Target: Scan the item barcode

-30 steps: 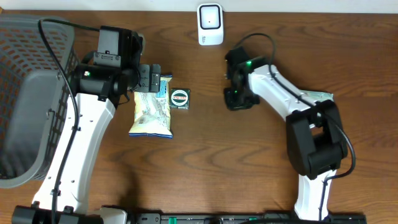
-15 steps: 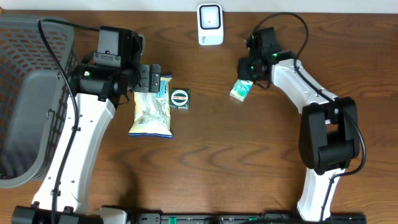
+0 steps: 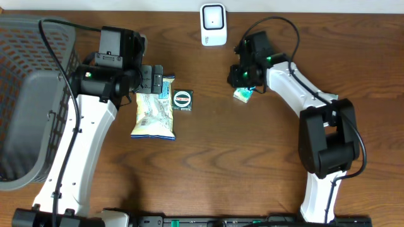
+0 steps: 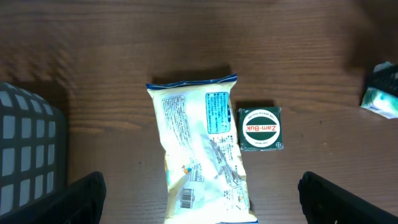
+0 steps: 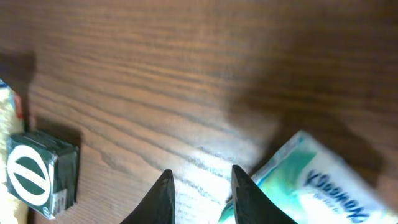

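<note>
Nearest on the brown tabletop: a pale snack bag with blue ends, lying flat, barcode side up. Just beside its far right corner, a small dark green Zam-Buk box, label up. Above both, the left claw, spread wide, gripping nothing. Off to the left, a grey mesh basket. Farther right, well apart from the box, the green-and-white packet, right under the right arm's tip. Over it, the right claw, parted only narrowly, with bare wood in the gap. Packet beside the outer face of one fingertip, not between the two; cannot tell whether touching it. Farthest, at the tabletop's back edge, the white scanner, standing apart from the packet.
</note>
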`<act>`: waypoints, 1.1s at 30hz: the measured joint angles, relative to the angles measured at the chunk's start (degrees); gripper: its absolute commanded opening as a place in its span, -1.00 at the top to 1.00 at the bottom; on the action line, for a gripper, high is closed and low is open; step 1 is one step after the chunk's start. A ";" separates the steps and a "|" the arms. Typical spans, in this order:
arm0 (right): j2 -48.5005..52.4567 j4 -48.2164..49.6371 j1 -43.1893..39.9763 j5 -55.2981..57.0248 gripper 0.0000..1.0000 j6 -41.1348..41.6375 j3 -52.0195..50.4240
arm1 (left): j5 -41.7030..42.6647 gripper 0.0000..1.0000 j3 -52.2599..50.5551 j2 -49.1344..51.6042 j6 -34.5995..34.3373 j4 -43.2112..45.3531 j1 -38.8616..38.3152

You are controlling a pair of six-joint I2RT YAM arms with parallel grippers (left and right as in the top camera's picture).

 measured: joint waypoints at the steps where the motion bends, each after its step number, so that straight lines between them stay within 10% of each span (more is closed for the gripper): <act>1: 0.22 -0.83 0.79 0.20 0.52 0.09 0.00 | 0.00 -0.96 0.00 0.00 0.00 -0.02 0.00; 33: -1.49 -16.96 -3.82 15.78 0.46 -2.16 0.00 | -0.02 -0.95 0.00 0.00 -0.02 0.00 0.00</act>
